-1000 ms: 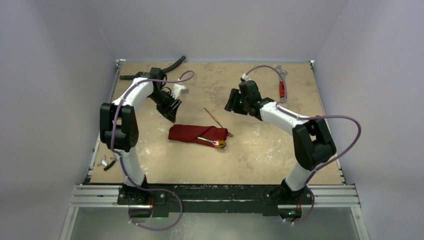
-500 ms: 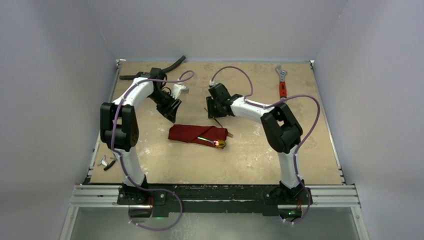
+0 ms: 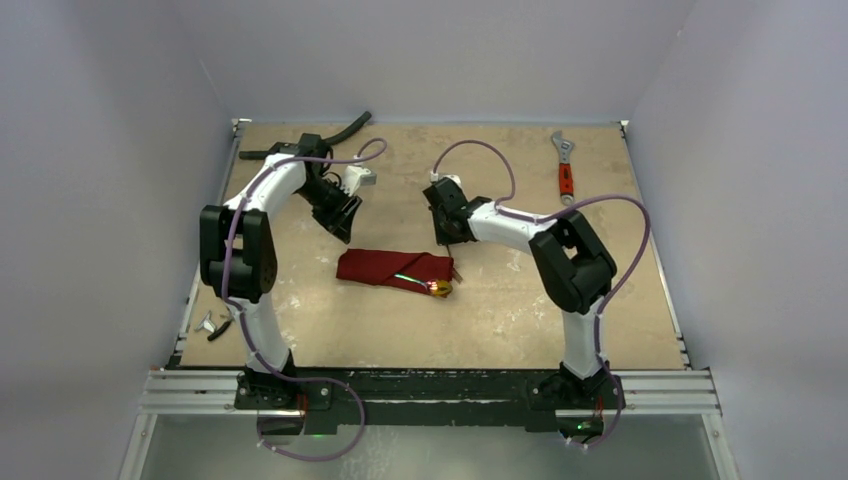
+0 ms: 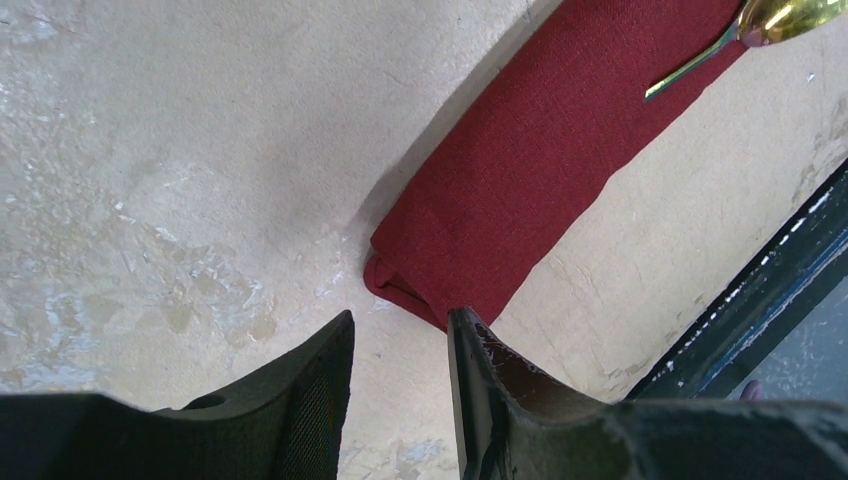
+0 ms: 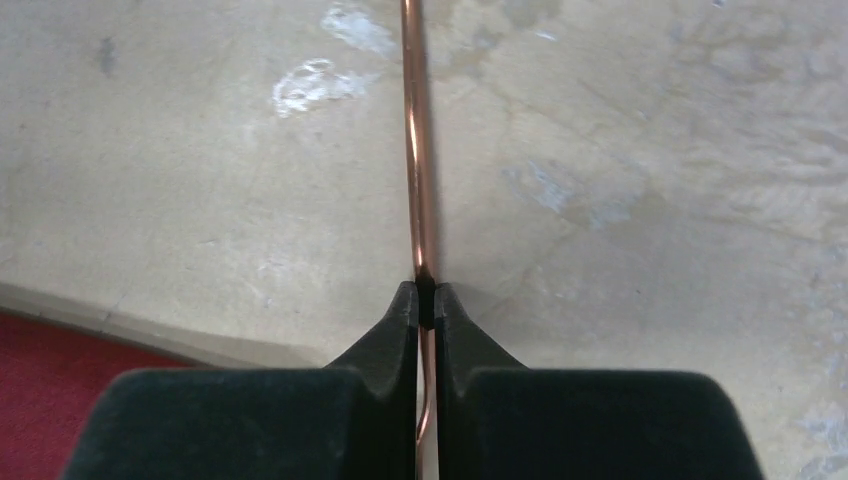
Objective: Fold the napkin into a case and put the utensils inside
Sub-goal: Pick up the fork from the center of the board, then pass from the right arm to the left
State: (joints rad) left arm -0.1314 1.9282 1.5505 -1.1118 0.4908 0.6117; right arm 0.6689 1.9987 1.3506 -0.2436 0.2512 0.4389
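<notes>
The dark red napkin [image 3: 388,268] lies folded into a narrow flat case in the middle of the table. A gold spoon [image 3: 438,289] lies on top near its right end, bowl over the front edge. In the left wrist view the napkin [image 4: 560,150] fills the upper right, with the spoon bowl [image 4: 790,15] at the corner. My left gripper [image 3: 340,228] hangs open above the table just off the napkin's left end [image 4: 400,320], holding nothing. My right gripper [image 3: 446,232] is down behind the napkin, shut on the thin handle of a second gold utensil [image 5: 415,150] lying on the table.
A red-handled wrench [image 3: 565,172] lies at the back right. A black hose [image 3: 345,130] lies at the back left behind the left arm. Small metal parts [image 3: 212,325] sit near the left edge. The black front rail [image 4: 770,290] runs well in front of the napkin.
The right arm came down onto the loose utensil behind the napkin, and its jaws closed on the handle. The left arm barely moved.
</notes>
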